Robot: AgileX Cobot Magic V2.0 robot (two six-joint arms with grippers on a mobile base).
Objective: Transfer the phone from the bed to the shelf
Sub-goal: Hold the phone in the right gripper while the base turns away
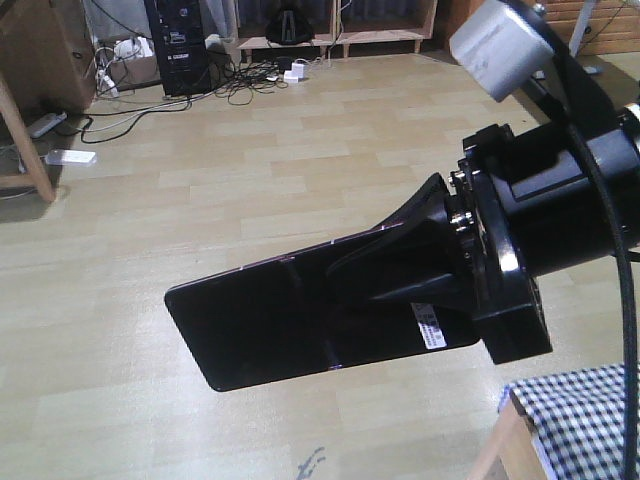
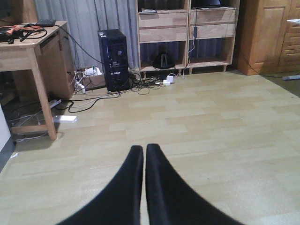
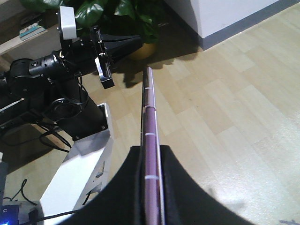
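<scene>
The phone (image 1: pixel 270 325), a glossy black slab with a small white sticker, hangs flat in the air over the floor. My right gripper (image 1: pixel 340 300) is shut on its right end. In the right wrist view the phone (image 3: pixel 149 108) shows edge-on, rose-gold, pinched between the black fingers of that gripper (image 3: pixel 151 149). A corner of the gingham bed (image 1: pixel 585 420) sits at the lower right. The pale wooden shelf (image 2: pixel 161 33) stands against the far wall. My left gripper (image 2: pixel 144 150) is shut on nothing, above the floor.
A black PC tower (image 2: pixel 114 58) and tangled cables (image 2: pixel 140 84) lie by the shelf. At the left stands a wooden desk (image 2: pixel 33 51), at the far right a wooden cabinet (image 2: pixel 267 33). A potted plant (image 3: pixel 117 14) and the white robot base (image 3: pixel 79 173) are beside the left arm.
</scene>
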